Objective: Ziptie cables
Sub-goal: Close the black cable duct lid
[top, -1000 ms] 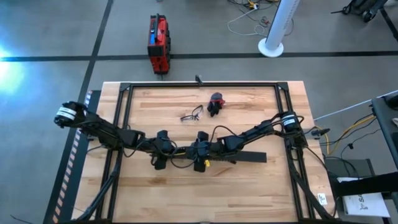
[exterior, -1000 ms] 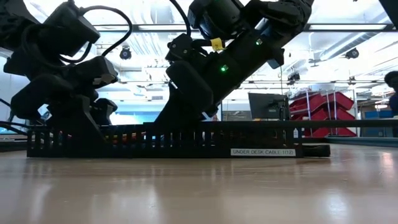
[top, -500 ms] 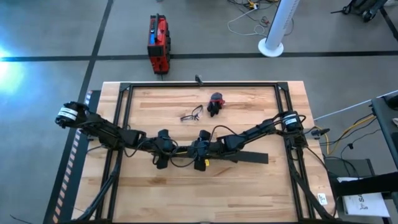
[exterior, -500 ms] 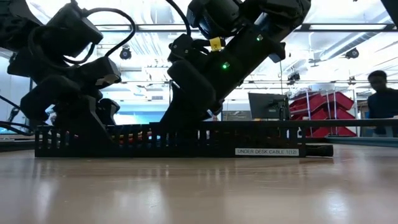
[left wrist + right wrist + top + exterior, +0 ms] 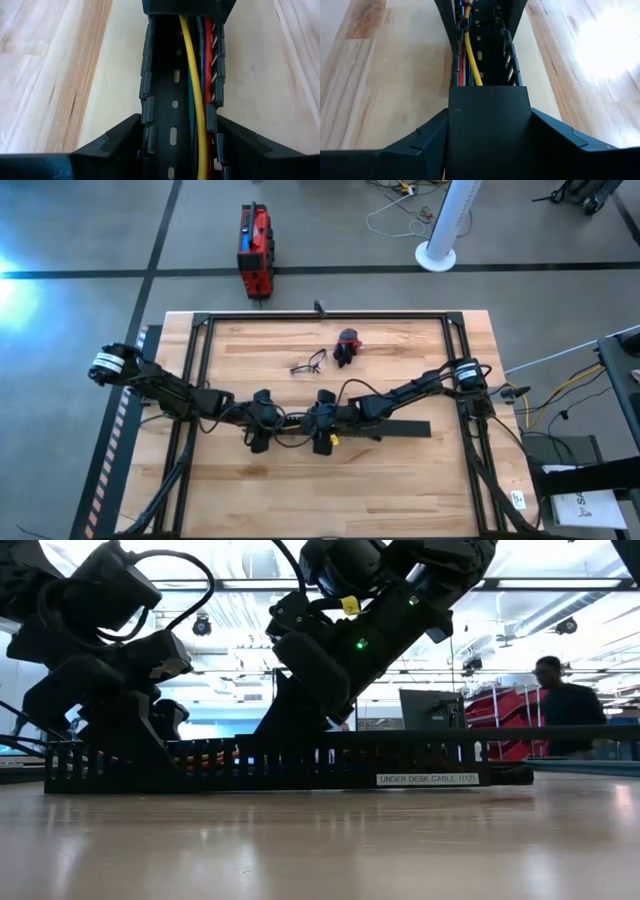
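Observation:
A long black comb-slotted duct lies along the table's middle, resting on its flat bottom. The cables, yellow, red, green and striped, run inside its channel. They also show in the right wrist view. My left gripper is shut on the duct near its left end. My right gripper is shut on the duct a little farther right, where a smooth black cover closes the channel. The two grippers face each other along the duct. The ziptie is out of view. My left gripper has the duct's two slotted side walls between its fingers, one finger on each outer side. The fingers slant down from the table's left and lie along the duct. The duct rests on the table. My right gripper holds the covered stretch of the duct between its two fingers, one on each outer side. They slant down from the table's right and run along the duct. The duct stays on the table.
A pair of dark-framed glasses and a red-and-black lump lie toward the far edge. Black frame rails border the tabletop. A red case stands on the floor beyond. A person is in the room behind.
The duct has slid a little toward the table's right edge and back again, with both grippers staying on it. Beyond the table a person has walked toward the left.

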Controlling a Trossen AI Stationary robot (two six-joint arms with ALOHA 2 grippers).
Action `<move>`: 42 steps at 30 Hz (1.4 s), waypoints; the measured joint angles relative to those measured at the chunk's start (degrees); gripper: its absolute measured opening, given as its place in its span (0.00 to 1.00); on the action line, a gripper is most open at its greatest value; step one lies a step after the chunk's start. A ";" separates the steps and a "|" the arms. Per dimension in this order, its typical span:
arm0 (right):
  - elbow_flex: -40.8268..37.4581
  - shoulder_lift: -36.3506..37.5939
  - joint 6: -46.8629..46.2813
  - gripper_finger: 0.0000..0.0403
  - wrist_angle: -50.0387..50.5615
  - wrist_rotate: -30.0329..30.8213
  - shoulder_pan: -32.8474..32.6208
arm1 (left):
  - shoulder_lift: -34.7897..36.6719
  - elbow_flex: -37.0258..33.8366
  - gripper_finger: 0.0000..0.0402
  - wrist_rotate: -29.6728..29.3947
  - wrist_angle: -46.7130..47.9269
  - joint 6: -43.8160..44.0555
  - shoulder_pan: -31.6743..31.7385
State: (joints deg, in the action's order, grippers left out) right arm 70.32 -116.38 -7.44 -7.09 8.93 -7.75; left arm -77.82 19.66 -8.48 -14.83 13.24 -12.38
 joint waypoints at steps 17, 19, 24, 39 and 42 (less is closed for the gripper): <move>0.09 -0.02 -1.34 0.54 0.35 -1.09 0.29 | -0.09 0.07 0.52 0.02 -1.44 2.55 -1.51; 0.24 -0.02 -1.08 0.54 1.07 -1.29 0.37 | -0.09 0.17 0.52 -0.01 -1.17 2.64 -2.02; 0.33 -0.02 2.11 0.54 1.25 -5.03 0.61 | 0.00 0.39 0.52 -1.31 0.46 3.39 -2.21; 0.55 0.02 6.52 0.54 2.12 -7.78 -0.59 | 0.00 0.29 0.52 -2.08 -0.69 4.33 -2.12; 0.65 0.02 3.89 0.54 2.24 -5.35 -0.66 | -0.07 0.11 0.52 -2.45 -2.19 4.03 -2.12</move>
State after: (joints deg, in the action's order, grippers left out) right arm 70.97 -116.36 -3.55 -4.85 3.58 -8.41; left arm -77.89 19.77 -10.93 -17.02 17.27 -14.50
